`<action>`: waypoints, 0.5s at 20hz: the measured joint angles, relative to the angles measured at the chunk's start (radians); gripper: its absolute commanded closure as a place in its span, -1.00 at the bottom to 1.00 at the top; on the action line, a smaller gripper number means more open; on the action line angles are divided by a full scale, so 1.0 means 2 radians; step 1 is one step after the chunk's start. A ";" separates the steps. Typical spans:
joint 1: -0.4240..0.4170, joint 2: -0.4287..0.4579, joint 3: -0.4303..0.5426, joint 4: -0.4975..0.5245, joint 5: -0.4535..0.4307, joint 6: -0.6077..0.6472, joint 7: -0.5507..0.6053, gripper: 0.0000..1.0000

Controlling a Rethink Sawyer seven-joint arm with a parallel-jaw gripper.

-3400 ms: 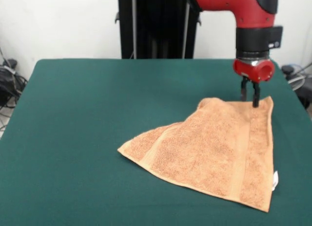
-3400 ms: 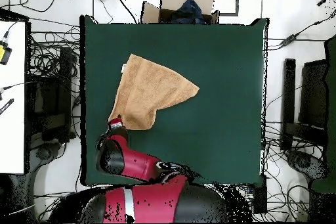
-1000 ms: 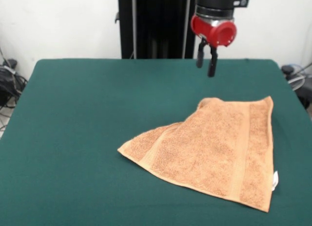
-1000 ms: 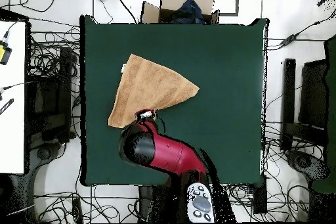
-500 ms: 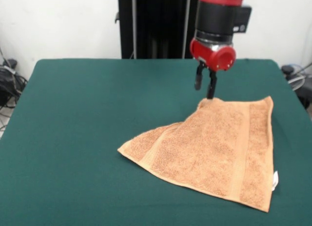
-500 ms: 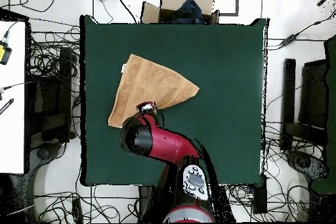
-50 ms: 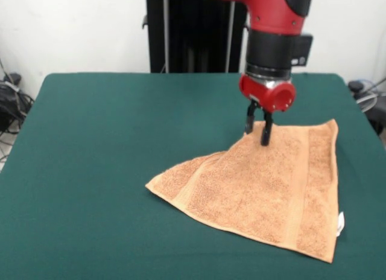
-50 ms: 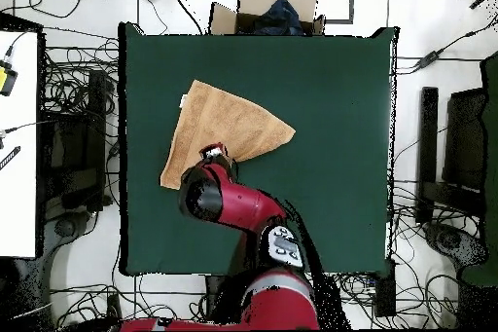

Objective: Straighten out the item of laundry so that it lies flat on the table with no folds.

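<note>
no readable text, brands or numbers on the towel's small white label

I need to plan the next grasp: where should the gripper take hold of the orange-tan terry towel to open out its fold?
Probably the folded-over corner of the orange-tan terry towel at its far edge, right under the open gripper. Come straight down from above. The towel reads as a triangle with one flap doubled over, so lifting that top layer and drawing it across the green table should unfold it.
</note>
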 measured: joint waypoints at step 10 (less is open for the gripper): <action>-0.025 0.051 0.048 -0.037 -0.002 -0.033 0.000 -1.00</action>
